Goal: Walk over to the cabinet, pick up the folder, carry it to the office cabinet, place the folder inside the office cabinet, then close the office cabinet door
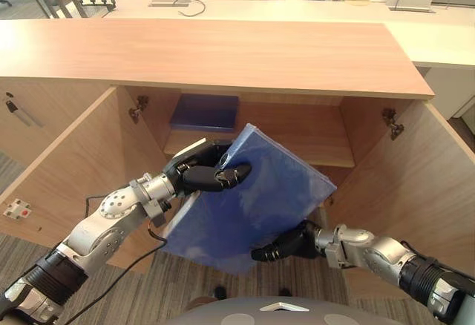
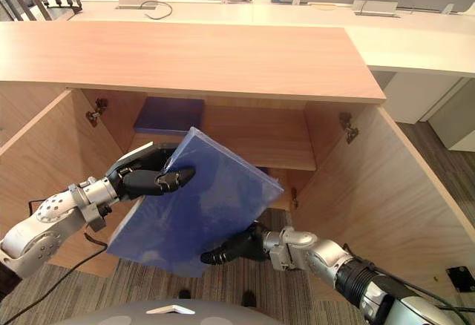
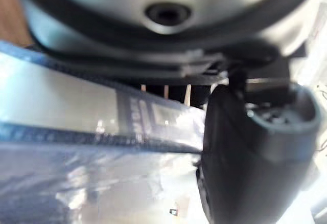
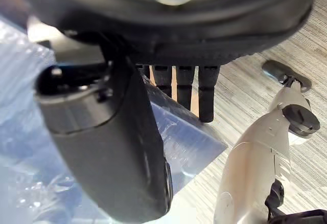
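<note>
Before the open office cabinet (image 1: 208, 58): one blue folder (image 1: 252, 206), held tilted in the air at the opening. Left hand (image 1: 211, 175) clamped on its upper edge; right hand (image 1: 286, 247) apparently pinching the lower corner. Risk: the slick cover slips, or the raised corner strikes the shelf (image 1: 297, 136) edge.

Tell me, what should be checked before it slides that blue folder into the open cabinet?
1. Left hand gripping blue folder: ok, thumb on top.
2. Right hand gripping its lower edge: ok.
3. Left door and right door open: ok.
4. Room on shelf: ok, the second folder lies at its left end.
5. Folder level with shelf: not ok, tilted.
6. Space under shelf: cannot tell, hidden.
</note>
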Controlling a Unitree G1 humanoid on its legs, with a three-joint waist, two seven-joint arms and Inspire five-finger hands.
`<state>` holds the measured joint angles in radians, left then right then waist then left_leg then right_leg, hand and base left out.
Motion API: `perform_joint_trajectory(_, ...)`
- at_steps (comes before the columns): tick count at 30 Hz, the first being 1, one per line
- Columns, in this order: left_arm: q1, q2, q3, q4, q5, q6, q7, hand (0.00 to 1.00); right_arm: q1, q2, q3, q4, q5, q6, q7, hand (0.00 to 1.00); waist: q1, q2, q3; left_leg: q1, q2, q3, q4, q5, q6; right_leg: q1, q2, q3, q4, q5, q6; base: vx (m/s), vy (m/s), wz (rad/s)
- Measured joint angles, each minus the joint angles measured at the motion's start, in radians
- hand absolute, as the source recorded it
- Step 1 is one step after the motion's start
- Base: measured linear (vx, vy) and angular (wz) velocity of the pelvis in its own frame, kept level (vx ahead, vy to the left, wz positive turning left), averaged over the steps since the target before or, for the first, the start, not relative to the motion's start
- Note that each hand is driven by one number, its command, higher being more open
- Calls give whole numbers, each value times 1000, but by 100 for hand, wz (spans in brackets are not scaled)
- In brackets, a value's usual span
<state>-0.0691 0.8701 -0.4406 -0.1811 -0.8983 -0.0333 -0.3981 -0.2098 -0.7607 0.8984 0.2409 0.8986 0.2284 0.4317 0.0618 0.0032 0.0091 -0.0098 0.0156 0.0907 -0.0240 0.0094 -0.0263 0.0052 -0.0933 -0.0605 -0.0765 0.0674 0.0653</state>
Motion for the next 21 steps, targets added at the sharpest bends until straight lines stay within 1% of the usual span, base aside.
perform_joint_trajectory(2,0,-14,1,30,-8,-2,0,0,11,6,-6,0,0,0,0,0,-6,1,0,0,1,-2,0,1,0,0,0,-2,0,0,0,-50,-3,4)
perform_joint_trajectory(5,21,-29,1,37,-3,-4,-2,0,80,37,-52,0,-5,0,-8,0,-8,1,-1,-2,2,-5,-6,6,-1,-2,2,-7,0,-1,-1,-24,-9,5)
perform_joint_trajectory(7,57,-50,4,39,7,-10,-12,0,163,70,-126,4,-20,1,-20,0,-8,1,-1,-1,3,-6,-17,12,-1,-6,4,-10,0,-2,-2,0,0,0)
perform_joint_trajectory(9,75,-82,8,58,27,-15,-28,0,213,83,-173,3,-39,1,-21,0,-12,1,-1,0,3,-6,-17,12,-1,-6,4,-13,0,-2,-2,0,0,0)
perform_joint_trajectory(10,84,-125,20,83,45,-27,-31,0,265,104,-243,4,-59,1,-23,0,-12,1,-1,-1,3,-6,-18,12,-1,-6,5,-13,0,-3,-2,0,0,0)
perform_joint_trajectory(11,88,-141,26,95,46,-31,-31,0,282,111,-268,4,-60,1,-26,0,-12,2,-1,-1,3,-6,-18,12,-1,-6,5,-13,0,-3,-2,0,0,0)
perform_joint_trajectory(13,111,-208,60,141,45,-41,-31,0,340,138,-366,4,-66,0,-33,0,-18,2,-1,0,4,-5,-17,12,-2,-7,6,-12,0,-4,-3,0,0,0)
perform_joint_trajectory(16,122,-259,75,194,43,-49,-31,0,379,157,-424,4,-66,-2,-49,0,-25,3,0,0,4,-5,-17,12,-3,-7,8,-12,0,-5,-3,0,0,0)
perform_joint_trajectory(17,122,-276,80,215,39,-49,-31,0,396,165,-446,7,-66,-6,-52,0,-32,4,0,0,4,-6,-17,13,-4,-7,9,-12,1,-5,-3,0,0,0)
perform_joint_trajectory(18,144,-292,98,221,39,-47,-31,100,401,186,-447,48,-66,-53,-44,0,-45,4,0,0,4,-7,-15,13,-5,-7,11,-14,4,-5,-2,0,0,0)
perform_joint_trajectory(21,162,-311,106,245,40,-47,-30,100,406,216,-447,97,-66,-86,-39,0,-66,12,3,0,7,-6,-12,13,-5,-8,11,-13,5,-6,-2,0,0,0)
